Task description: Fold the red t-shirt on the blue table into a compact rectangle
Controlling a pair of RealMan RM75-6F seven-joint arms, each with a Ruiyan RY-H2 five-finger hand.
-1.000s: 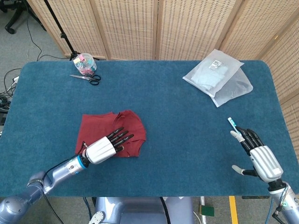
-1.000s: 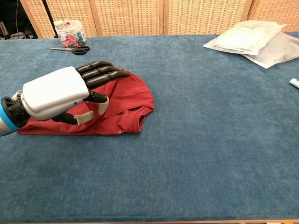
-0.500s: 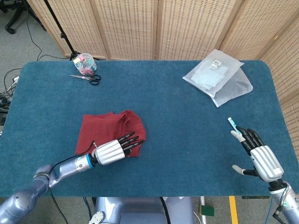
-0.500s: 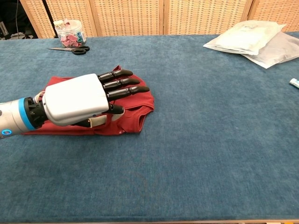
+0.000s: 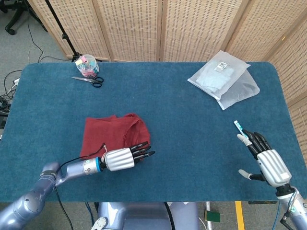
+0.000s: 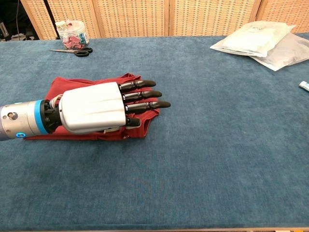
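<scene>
The red t-shirt (image 5: 108, 132) lies folded in a rough rectangle on the blue table (image 5: 192, 120), left of centre, with its collar opening at the near right corner (image 6: 146, 126). My left hand (image 5: 125, 158) lies flat along the shirt's near edge. Its fingers (image 6: 145, 94) are stretched out to the right, reach past the shirt's right edge and hold nothing. In the chest view the left hand (image 6: 94, 108) hides most of the cloth. My right hand (image 5: 266, 159) rests open at the table's near right, apart from the shirt and outside the chest view.
Two clear plastic bags (image 5: 224, 79) lie at the far right. Scissors (image 5: 89, 80) and a jar of small coloured items (image 5: 87, 66) stand at the far left. A small white and teal stick (image 5: 237, 126) lies just beyond my right hand. Wicker screens stand behind the table.
My left hand has slid from on top of the shirt toward its near edge and to the right, turning so that the fingers point right. The right hand has not moved.
</scene>
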